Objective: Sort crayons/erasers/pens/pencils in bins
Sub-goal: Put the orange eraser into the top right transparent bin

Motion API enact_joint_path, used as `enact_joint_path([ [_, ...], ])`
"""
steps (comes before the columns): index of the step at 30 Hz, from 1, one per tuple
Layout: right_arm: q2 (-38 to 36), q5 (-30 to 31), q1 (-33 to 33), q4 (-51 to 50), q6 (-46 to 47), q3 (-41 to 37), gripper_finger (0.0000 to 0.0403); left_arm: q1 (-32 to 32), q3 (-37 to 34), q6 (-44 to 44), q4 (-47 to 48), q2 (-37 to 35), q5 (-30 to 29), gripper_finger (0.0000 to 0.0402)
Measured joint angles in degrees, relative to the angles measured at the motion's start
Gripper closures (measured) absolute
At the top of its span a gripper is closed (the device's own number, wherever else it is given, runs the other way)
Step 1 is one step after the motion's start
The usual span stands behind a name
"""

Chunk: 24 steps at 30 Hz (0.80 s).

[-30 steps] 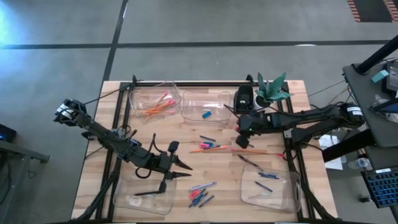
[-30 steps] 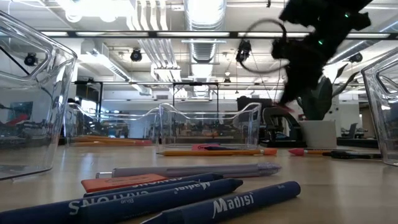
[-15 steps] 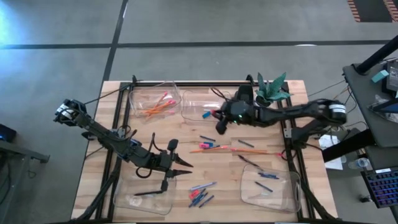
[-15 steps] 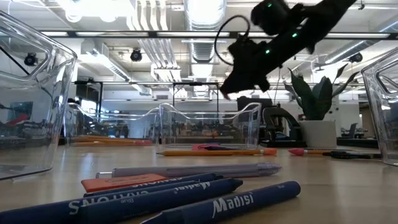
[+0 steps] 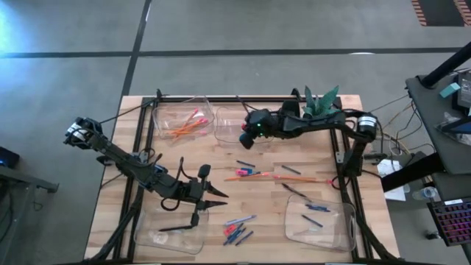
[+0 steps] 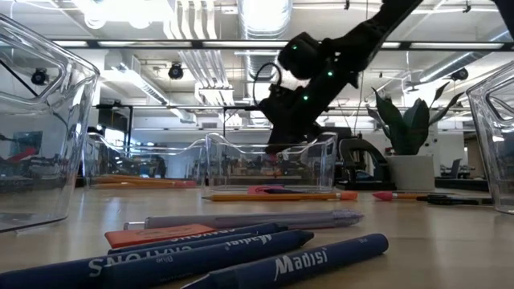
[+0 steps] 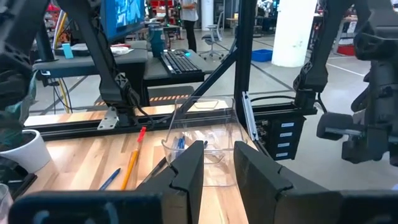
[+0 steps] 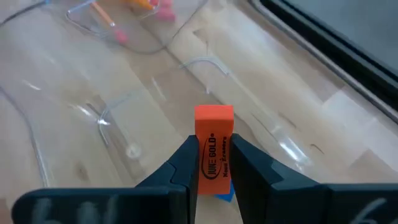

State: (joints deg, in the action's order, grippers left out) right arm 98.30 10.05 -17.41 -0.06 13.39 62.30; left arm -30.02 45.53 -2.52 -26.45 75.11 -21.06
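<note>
My right gripper (image 5: pixel 246 134) is shut on an orange-red eraser (image 8: pixel 214 146) above the far middle bin (image 5: pixel 234 116). A blue eraser (image 8: pixel 224 194) lies in that bin, right under the held one. The gripper also shows in the low view (image 6: pixel 281 143), over the bin's rim. My left gripper (image 5: pixel 215 200) is open and empty, above the table beside the near left bin (image 5: pixel 171 234), which holds a dark pen. Pencils (image 5: pixel 182 126) lie in the far left bin. Blue crayons (image 5: pixel 315 213) lie in the near right bin. My right gripper pinches the eraser's two narrow sides (image 8: pixel 214 163) between its two fingers. The eraser's free end (image 8: pixel 214 115) sticks out past the fingertips. The eraser is lifted clear, over the inside of the far middle bin.
Loose pencils (image 5: pixel 250 177), pens (image 5: pixel 294 190) and crayons (image 5: pixel 237 232) lie on the wooden table between the bins. A small black box (image 5: pixel 289 112) and a potted plant (image 5: pixel 322 104) stand at the far right. Crayons (image 6: pixel 241 249) lie close to the low camera.
My right gripper has gone toward the table's left and far edge with the eraser, from over the loose items at mid-right to above the far middle bin. It has stayed shut on the eraser.
</note>
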Motion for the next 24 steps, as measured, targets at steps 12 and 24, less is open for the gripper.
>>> enact_joint_path([
  [12,6.6,0.0,-0.3,-18.2,-6.5,12.8,0.0334,0.0,-0.1,0.0,0.1,0.0,0.0,0.0327],
  [24,11.6,-1.3,-0.7,-18.2,-9.4,14.8,0.0334,0.0,-0.2,-0.1,1.6,0.0,0.1,0.0327],
])
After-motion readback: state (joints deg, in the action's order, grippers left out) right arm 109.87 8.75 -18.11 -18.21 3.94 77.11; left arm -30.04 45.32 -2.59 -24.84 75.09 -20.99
